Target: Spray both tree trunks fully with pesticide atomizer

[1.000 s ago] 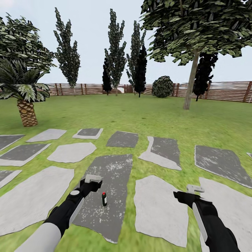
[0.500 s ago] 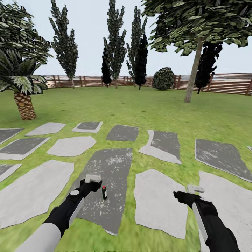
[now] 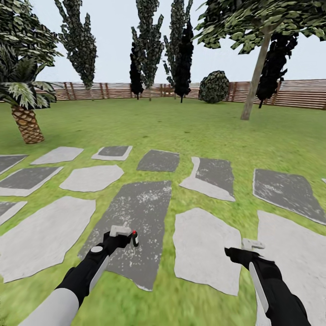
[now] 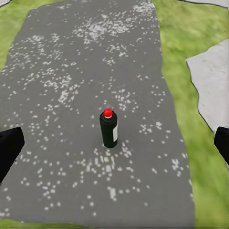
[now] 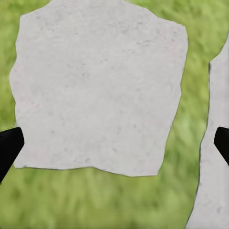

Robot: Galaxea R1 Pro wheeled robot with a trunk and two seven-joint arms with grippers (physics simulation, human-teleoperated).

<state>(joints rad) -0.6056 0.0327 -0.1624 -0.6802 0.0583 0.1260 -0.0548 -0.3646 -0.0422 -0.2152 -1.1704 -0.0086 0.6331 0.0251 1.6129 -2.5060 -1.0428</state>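
Reaching for the pesticide atomizer (image 4: 109, 129), upright on the dark speckled paving slab (image 4: 57, 95).
Left end effector (image 3: 123, 236) spread, just near-left of it; looked light, rigid, tippy, so pinch mid-body.

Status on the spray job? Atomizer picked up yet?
Not yet. The pesticide atomizer stands upright on a dark grey paving stone, ungrasped. In hand: the left gripper is open and lined up on it. The right gripper hangs open over a pale slab. Left: the grasp, then spraying both trunks; one tree trunk stands far across the lawn.
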